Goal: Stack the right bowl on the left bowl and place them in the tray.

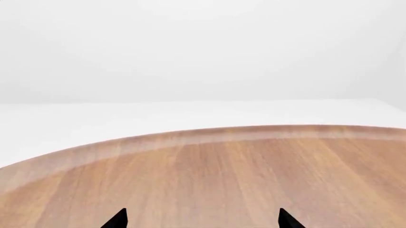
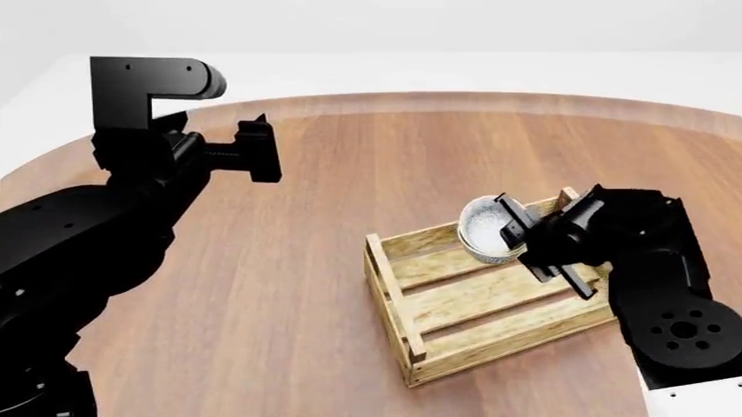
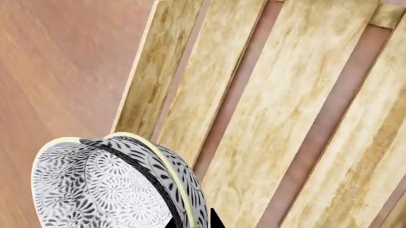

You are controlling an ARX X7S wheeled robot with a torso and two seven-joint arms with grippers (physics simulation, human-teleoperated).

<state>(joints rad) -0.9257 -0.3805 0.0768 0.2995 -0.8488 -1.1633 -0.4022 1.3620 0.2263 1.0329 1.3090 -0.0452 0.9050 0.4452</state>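
A patterned black-and-white bowl hangs tilted on its side over the far part of the tray (image 2: 510, 343), a light-wood slatted crate. My right gripper (image 2: 519, 233) is shut on its rim. In the right wrist view the bowl fills the lower left, with my right gripper (image 3: 192, 222) pinching the rim above the tray's slats (image 3: 285, 109). My left gripper (image 2: 261, 149) is open and empty, raised over the table's far left. In its wrist view my left gripper (image 1: 203, 221) shows only bare tabletop between its fingertips.
The round wooden table (image 2: 290, 261) carries the tray at its right front. The table's far edge (image 1: 190, 135) curves against a white floor. My left arm (image 2: 104, 226) bulks at the left and the right arm (image 2: 661, 287) at the right edge.
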